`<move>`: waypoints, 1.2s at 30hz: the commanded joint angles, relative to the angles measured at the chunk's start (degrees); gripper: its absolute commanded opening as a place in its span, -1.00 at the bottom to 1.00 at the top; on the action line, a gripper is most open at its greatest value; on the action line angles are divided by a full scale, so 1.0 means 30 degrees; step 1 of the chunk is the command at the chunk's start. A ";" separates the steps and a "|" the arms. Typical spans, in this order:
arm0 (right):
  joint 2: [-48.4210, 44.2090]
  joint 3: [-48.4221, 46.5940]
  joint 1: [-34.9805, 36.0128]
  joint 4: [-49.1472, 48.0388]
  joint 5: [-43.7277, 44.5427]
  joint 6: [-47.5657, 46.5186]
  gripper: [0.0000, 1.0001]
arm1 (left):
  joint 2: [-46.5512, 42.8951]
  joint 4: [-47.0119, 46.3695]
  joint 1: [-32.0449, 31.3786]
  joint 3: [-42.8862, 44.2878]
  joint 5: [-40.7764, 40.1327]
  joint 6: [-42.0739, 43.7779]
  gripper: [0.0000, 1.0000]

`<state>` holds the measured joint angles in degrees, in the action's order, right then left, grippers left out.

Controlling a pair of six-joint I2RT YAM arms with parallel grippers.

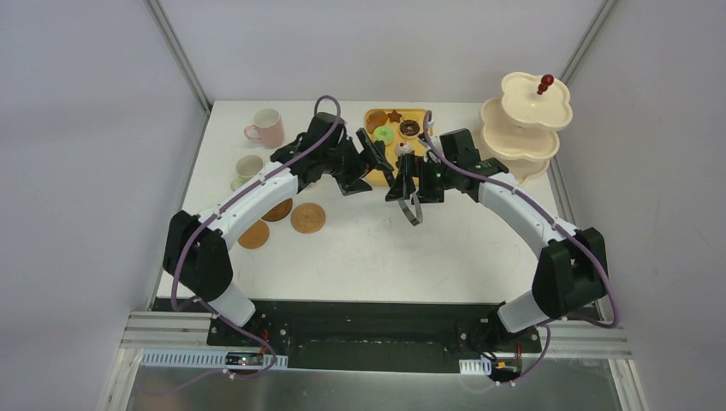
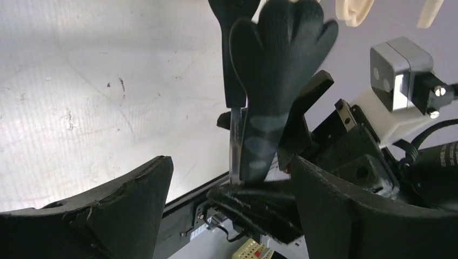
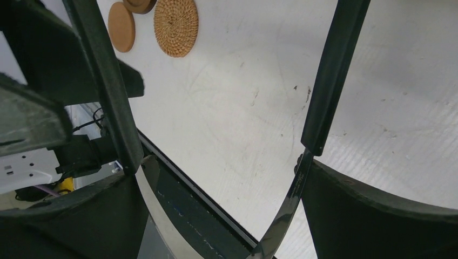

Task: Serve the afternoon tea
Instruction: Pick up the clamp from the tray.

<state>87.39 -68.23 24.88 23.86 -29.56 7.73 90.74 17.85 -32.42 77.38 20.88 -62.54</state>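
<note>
My right gripper [image 1: 413, 190] [image 3: 224, 172] hangs over the table's middle, open around the black tongs [image 1: 413, 208] [image 3: 329, 81]. The tongs' two sprung arms press against the insides of its fingers. My left gripper [image 1: 377, 163] [image 2: 232, 162] is open just beside it, and the tongs' scalloped heads [image 2: 278, 54] stand untouched in the gap ahead of its fingers. Toy pastries [image 1: 395, 130] lie on the yellow tray [image 1: 424, 115]. Two of the mugs, pink [image 1: 269, 128] and cream [image 1: 249, 165], stand at the far left. Three brown coasters [image 1: 308, 217] [image 3: 175, 24] lie at the left. The cream stand [image 1: 522, 128] is at the far right.
A third mug [image 1: 237, 182] is partly hidden by the left arm. The left arm crosses above one coaster [image 1: 277, 211]. The table's black front edge [image 3: 216, 205] shows in the right wrist view. Grey walls enclose the table on three sides.
</note>
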 commanded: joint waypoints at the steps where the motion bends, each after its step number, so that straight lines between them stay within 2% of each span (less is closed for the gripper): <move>1: -0.1368 -0.0057 0.0083 0.0071 -0.1423 -0.0196 0.99 | 0.0639 -0.0943 -0.0488 0.1209 -0.0941 -0.0282 0.65; 5: -0.1256 -0.0329 0.0297 0.0587 -0.1027 -0.0196 0.99 | 0.1292 -0.1076 -0.0880 0.1621 -0.0997 -0.0523 0.60; 9: -0.1367 -0.0427 0.0567 0.0660 -0.0461 -0.0196 0.99 | 0.1533 -0.1055 -0.0881 0.1613 -0.1165 -0.0539 0.32; 12: -0.1590 -0.0337 0.0780 0.0439 0.0393 -0.0196 0.99 | 0.1310 -0.1237 -0.0776 0.1361 -0.1371 -0.0747 -0.03; 15: -0.2136 0.0083 0.1183 -0.0216 0.2013 -0.0196 0.99 | 0.0985 -0.2263 -0.0580 0.0525 -0.1066 -0.1541 -0.55; 18: -0.3052 0.0936 0.1645 -0.1400 0.3350 -0.0196 0.99 | 0.0799 -0.2608 -0.0487 0.0302 -0.0809 -0.1383 -0.95; 20: -0.3718 0.1522 0.1671 -0.2209 0.3746 0.4663 0.99 | 0.0625 -0.2868 -0.0428 0.0029 -0.0570 -0.0873 -1.00; 22: -0.4286 0.1729 0.1598 -0.2216 0.3975 0.5918 0.99 | 0.0212 -0.2984 -0.0294 -0.0260 -0.0470 0.0019 -1.00; 27: -0.4775 0.1714 0.1537 -0.0382 0.2622 0.5807 0.99 | -0.0688 -0.0882 0.0426 0.0182 -0.1656 0.3056 -1.00; 30: -0.5497 0.2043 0.1508 -0.0721 0.1245 0.6055 0.99 | -0.0690 0.0524 0.0370 0.1068 -0.2201 0.4738 -1.00; 33: -0.5840 0.2519 0.1480 -0.2141 -0.0829 0.6885 0.99 | -0.0833 0.0750 0.0349 0.0970 -0.2311 0.4969 -1.00; 36: -0.6286 0.3461 0.1509 -0.3516 -0.0417 0.6885 0.99 | -0.1081 0.0212 0.0364 0.0344 -0.1903 0.3708 -1.00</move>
<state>73.03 -59.94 30.28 18.41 -27.20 24.97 89.49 15.62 -33.65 79.59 19.44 -55.40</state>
